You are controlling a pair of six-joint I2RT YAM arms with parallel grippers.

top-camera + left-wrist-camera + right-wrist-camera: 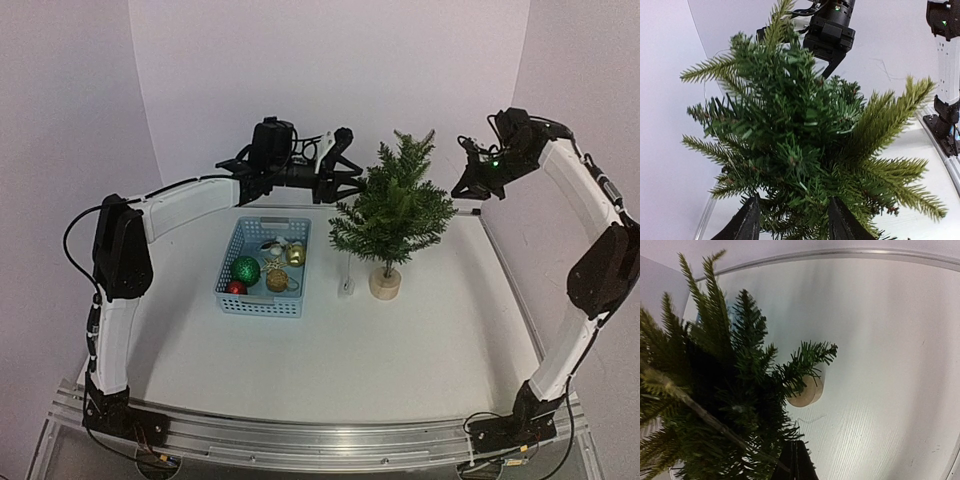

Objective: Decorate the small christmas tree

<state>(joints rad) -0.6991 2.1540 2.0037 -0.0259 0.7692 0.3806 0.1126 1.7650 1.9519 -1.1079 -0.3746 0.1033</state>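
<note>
On the white worktop (430,340), left of centre in the top view, sits a pale blue plastic lattice basket (228,285) holding a glittery green ball (245,268), a small red ball (237,288) and gold baubles (295,254). Just right of it stands the small christmas tree (395,205), a dark green needle fir on a round pale wooden base (385,283), its long axis upright. The coming move turns on the tree standing between the two tools, both level with its upper half. The left tool (348,178) reaches in from the left of the frame and is the nearer one. Its black fingers (747,220) are spread wide with foliage between them, gripping nothing that I can see. The right tool (466,188) sits just off the branch tips on the right of the frame. In its own wrist view its fingers (795,462) look pressed together, with a pale twig running toward them, and I cannot tell whether it is pinched. A bauble brought by the left tool would probably need to travel rightward into the crown.
</note>
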